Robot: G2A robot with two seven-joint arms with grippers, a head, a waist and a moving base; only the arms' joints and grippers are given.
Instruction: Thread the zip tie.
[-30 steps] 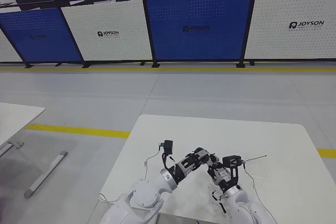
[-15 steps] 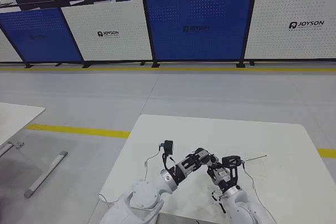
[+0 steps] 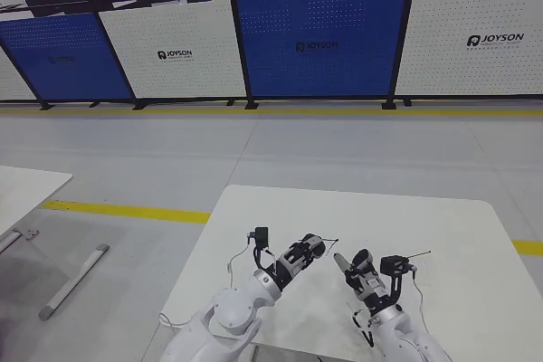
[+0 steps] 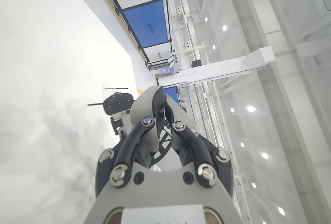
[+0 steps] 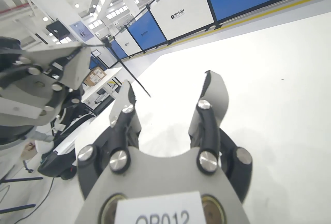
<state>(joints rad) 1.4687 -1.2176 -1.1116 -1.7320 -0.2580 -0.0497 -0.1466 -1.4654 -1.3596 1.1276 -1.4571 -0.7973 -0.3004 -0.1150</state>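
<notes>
My left gripper (image 3: pixel 313 242) hangs above the white table (image 3: pixel 281 204), shut on a black zip tie (image 3: pixel 329 241). In the right wrist view that zip tie (image 5: pixel 129 72) juts from the left gripper (image 5: pixel 77 50) as a thin strap, slanting down towards one of my right fingers (image 5: pixel 128 91). My right gripper (image 5: pixel 170 85) is open with nothing between its fingers, and its tips stay just short of the strap's free end. In the top view the right gripper (image 3: pixel 342 262) sits a little to the right of the left one. The left wrist view has its fingertips (image 4: pixel 158 102) pressed together.
A second black zip tie (image 3: pixel 419 254) lies flat on the table to the right of the right arm; it is seen as a thin line in the left wrist view (image 4: pixel 116 88). The table's far edge borders grey floor with a yellow line.
The two grippers, close together a second ago, have drawn apart: the left one moved left with the zip tie, the right one shifted right.
</notes>
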